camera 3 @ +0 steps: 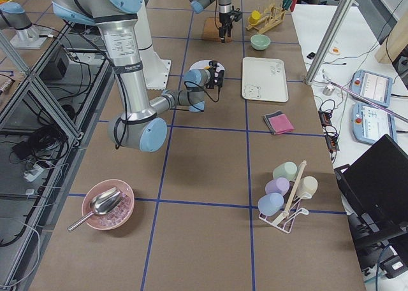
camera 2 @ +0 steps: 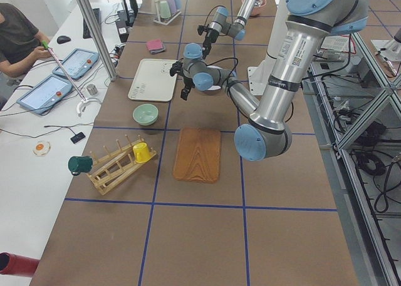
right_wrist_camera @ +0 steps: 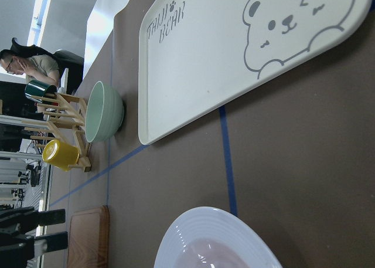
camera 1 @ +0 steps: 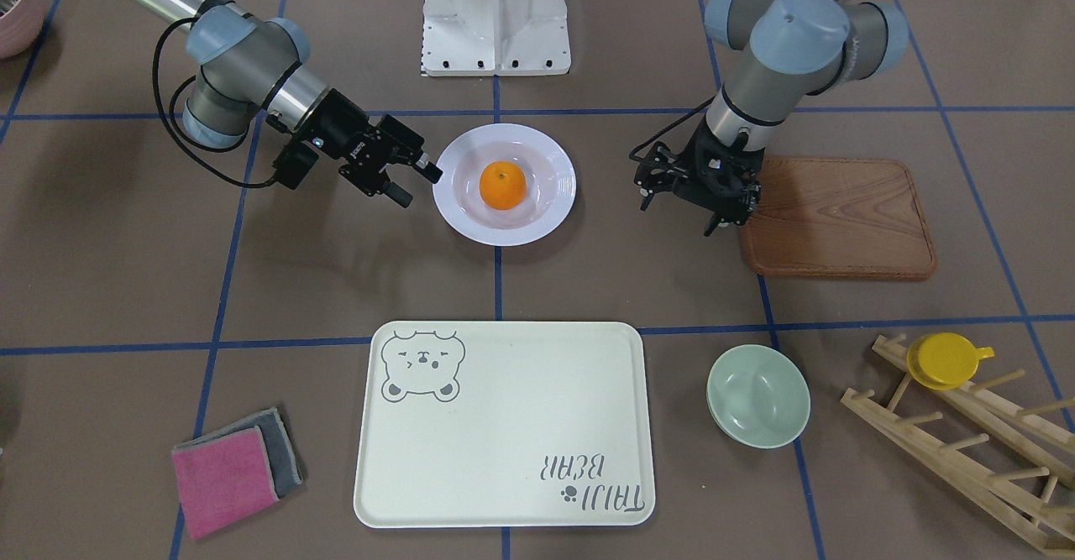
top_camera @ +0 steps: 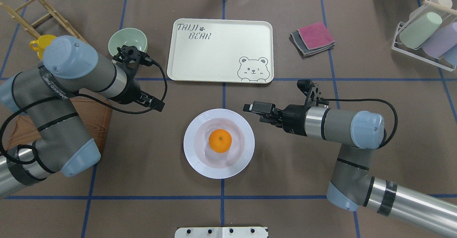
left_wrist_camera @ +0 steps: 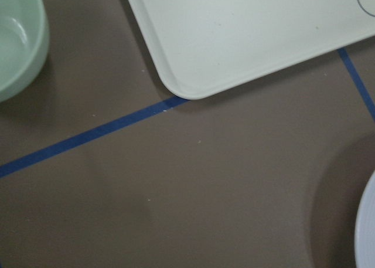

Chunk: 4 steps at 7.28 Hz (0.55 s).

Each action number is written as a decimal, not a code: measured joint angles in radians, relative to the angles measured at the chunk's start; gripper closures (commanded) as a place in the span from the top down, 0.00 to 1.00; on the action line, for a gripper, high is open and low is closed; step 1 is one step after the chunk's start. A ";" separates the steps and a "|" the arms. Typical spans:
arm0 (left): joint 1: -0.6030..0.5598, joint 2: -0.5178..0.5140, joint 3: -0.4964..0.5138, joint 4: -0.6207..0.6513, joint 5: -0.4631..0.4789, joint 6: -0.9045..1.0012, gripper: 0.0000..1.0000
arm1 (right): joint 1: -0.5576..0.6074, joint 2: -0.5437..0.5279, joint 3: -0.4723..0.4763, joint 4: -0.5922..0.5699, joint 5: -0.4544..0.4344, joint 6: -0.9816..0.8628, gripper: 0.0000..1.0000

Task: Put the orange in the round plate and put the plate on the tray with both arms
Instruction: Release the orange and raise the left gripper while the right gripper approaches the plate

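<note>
The orange lies in the middle of the round white plate, which stands on the table between the two arms. My right gripper is open, its fingers well above the plate's rim on that side. My left gripper hovers open on the plate's other side, well clear of it, and its two fingers show apart in the right wrist view. The cream tray with the bear drawing lies bare just beyond the plate.
A wooden board lies under the left arm. Beside the tray sit a pale green bowl and, on the other side, folded cloths. A wooden rack holds a yellow cup. A cup rack stands far right.
</note>
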 measured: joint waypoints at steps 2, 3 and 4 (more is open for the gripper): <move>-0.138 0.075 -0.013 0.003 -0.108 0.111 0.99 | -0.099 -0.019 -0.008 0.047 -0.148 0.006 0.95; -0.208 0.118 -0.020 0.005 -0.167 0.186 0.99 | -0.142 -0.018 -0.010 0.059 -0.207 0.011 0.93; -0.254 0.143 -0.020 0.007 -0.206 0.237 0.99 | -0.170 -0.016 -0.010 0.071 -0.246 0.021 0.90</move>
